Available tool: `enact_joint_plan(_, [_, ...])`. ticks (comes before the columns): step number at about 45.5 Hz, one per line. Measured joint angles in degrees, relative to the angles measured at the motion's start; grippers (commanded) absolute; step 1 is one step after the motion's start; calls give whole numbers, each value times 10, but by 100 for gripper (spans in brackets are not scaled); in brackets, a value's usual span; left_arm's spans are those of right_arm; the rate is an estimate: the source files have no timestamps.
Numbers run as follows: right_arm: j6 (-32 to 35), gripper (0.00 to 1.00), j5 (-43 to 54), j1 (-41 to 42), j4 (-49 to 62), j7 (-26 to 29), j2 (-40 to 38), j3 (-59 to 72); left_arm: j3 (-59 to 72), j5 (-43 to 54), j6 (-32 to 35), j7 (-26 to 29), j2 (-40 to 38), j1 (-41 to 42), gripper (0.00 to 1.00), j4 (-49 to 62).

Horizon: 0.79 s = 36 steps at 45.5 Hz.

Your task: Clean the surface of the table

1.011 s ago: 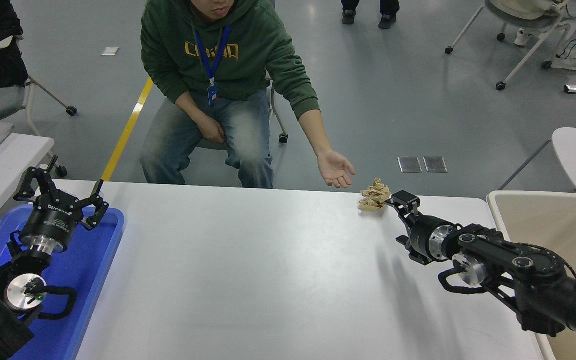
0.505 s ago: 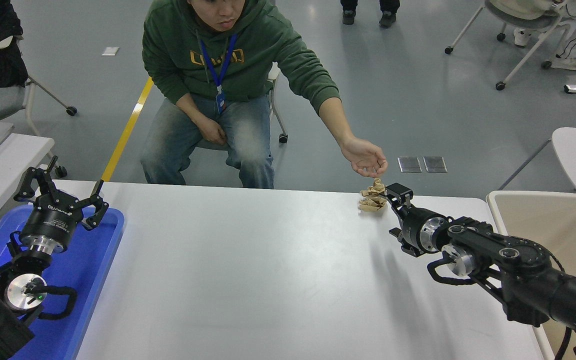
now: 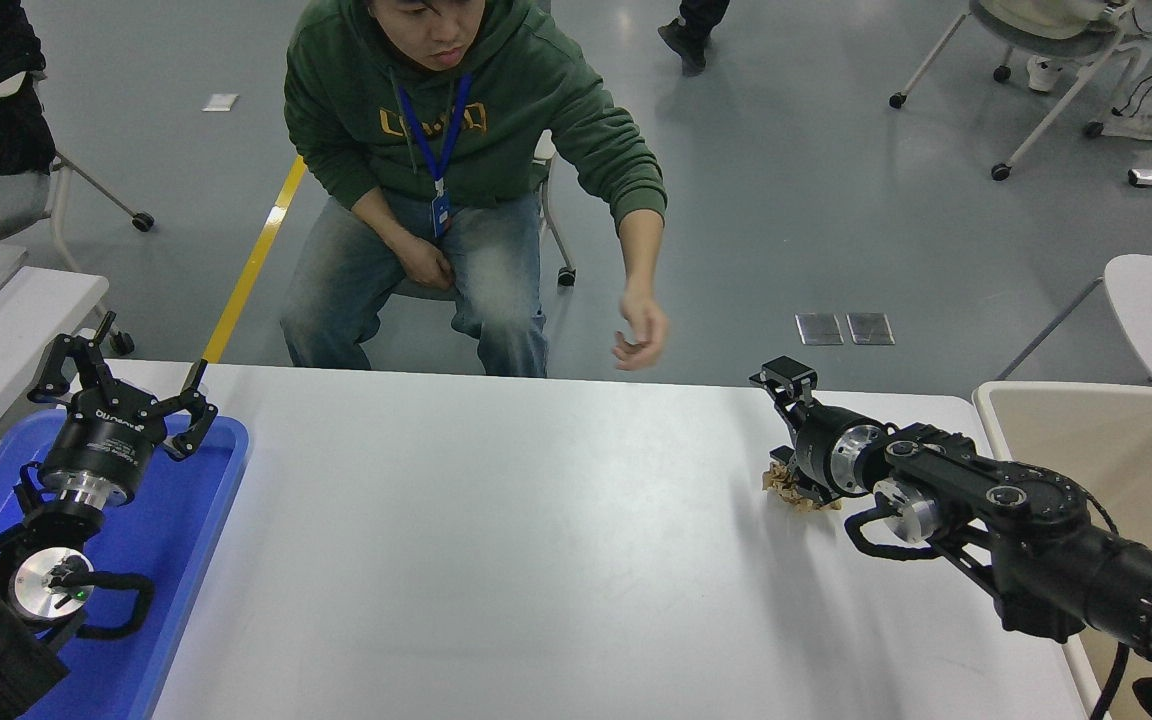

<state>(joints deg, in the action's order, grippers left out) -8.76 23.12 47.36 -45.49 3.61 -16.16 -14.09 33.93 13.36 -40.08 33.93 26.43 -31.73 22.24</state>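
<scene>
Take the beige bin (image 3: 1116, 440) at the bench's right end as your landmark. The white bench (image 3: 496, 560) spreads left from it and fills most of your view, its surface bare through the middle. Your right gripper (image 3: 784, 380) reaches in from beside the bin, out over the bench toward the far edge, slanting downward. Its jaws stand wide open, one black finger tip showing against the floor. A crumpled brown paper wad (image 3: 788, 487) lies on the bench left of the bin, just under the gripper's lower finger, partly hidden by it; whether they touch you cannot tell. At the bench end farthest from the bin, your left gripper (image 3: 126, 385) sits parked over the blue tray (image 3: 176, 560), jaws spread wide and holding nothing. A person in a green hoodie (image 3: 476, 110) sits beyond the far edge, one hand (image 3: 641, 335) raised in the air, blurred, well left of the bin and clear of the bench.
</scene>
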Motion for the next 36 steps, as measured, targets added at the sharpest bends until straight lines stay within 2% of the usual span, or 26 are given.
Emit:
enact_joint_plan(20, [48,100,36,-1,-68,0,-115,56,0,0,0,0,0,0,100,0])
enact_joint_plan(36, [62,100,73,1,-98,1,-151,99,0,0,0,0,0,0,100,0])
